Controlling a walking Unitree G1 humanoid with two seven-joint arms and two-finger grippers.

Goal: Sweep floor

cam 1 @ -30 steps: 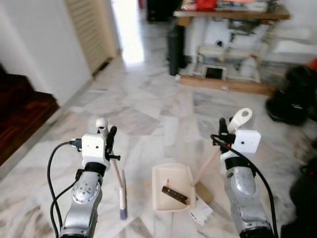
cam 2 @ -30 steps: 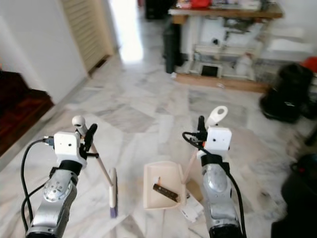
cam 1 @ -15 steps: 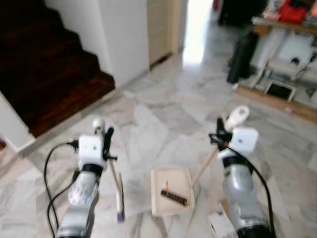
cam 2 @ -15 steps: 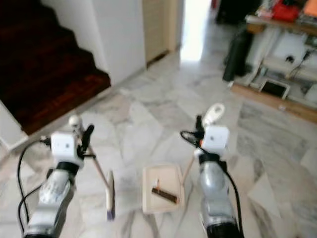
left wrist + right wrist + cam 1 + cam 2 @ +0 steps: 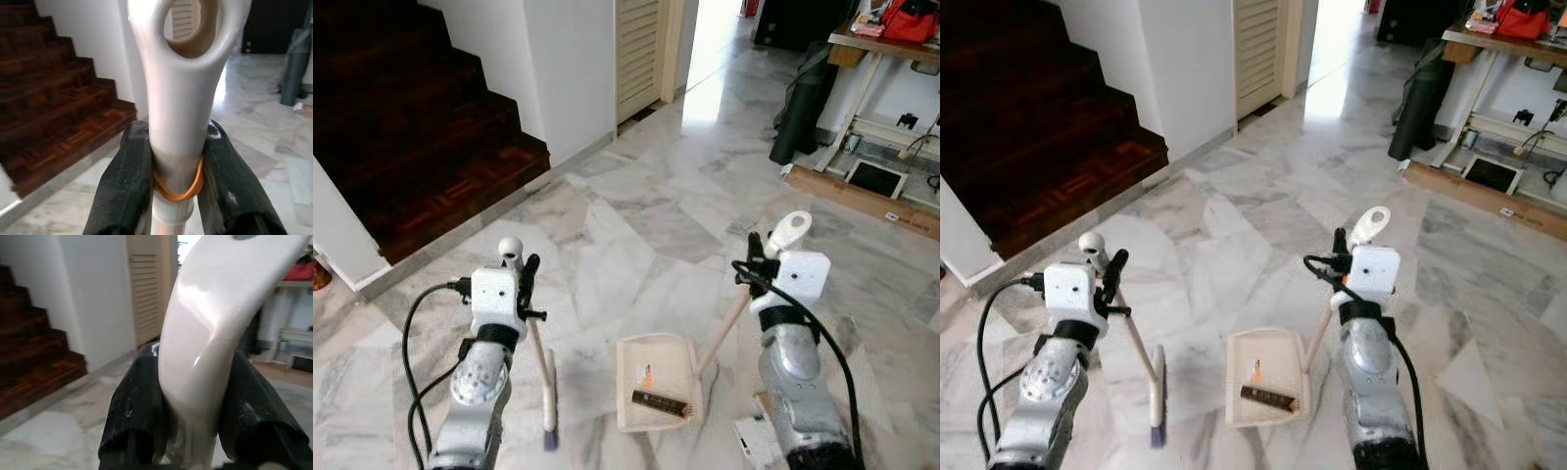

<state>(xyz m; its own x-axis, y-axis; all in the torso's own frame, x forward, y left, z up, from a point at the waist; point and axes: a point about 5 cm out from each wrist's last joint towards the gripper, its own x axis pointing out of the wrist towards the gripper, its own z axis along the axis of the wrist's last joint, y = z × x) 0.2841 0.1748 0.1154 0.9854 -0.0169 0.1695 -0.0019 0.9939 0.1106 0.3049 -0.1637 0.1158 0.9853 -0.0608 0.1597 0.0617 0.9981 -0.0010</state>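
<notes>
Left gripper: pinching the broom handle, bristles down on the marble floor.
Right gripper: clamped on the dustpan handle; pan beside the broom, holding debris.

Daylight poured through the open doorway at the far end, laying a blown-out glare patch on the polished grey-white marble floor. The dark wooden staircase sat in deep shade. Head views were sharp; wrist-view backgrounds were soft.
</notes>
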